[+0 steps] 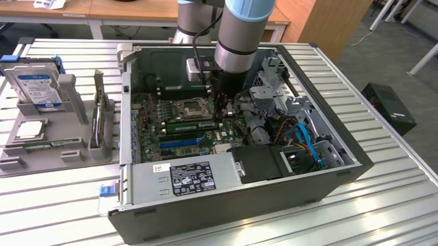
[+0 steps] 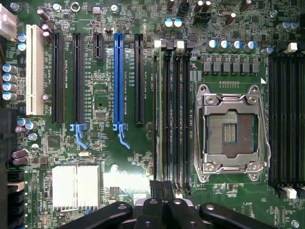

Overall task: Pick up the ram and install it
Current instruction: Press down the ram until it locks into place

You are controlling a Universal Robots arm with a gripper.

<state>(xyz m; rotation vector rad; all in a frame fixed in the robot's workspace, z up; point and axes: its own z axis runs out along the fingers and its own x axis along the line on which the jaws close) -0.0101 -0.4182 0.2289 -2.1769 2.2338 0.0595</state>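
Both fingertips of the gripper [image 2: 161,191] are pressed together over the ram [image 2: 165,119] seated in a black slot beside the empty processor socket [image 2: 232,133], while the exterior view shows the arm [image 1: 236,51] reaching into the open computer case [image 1: 342,148]

The arm [image 1: 236,36] stands nearly vertical, wrist pointing down, its fingers [image 2: 162,191] pressed together.

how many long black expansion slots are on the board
3: two between the white slot and the short black slot, one between the blue slot and the memory slots. None seems hidden.
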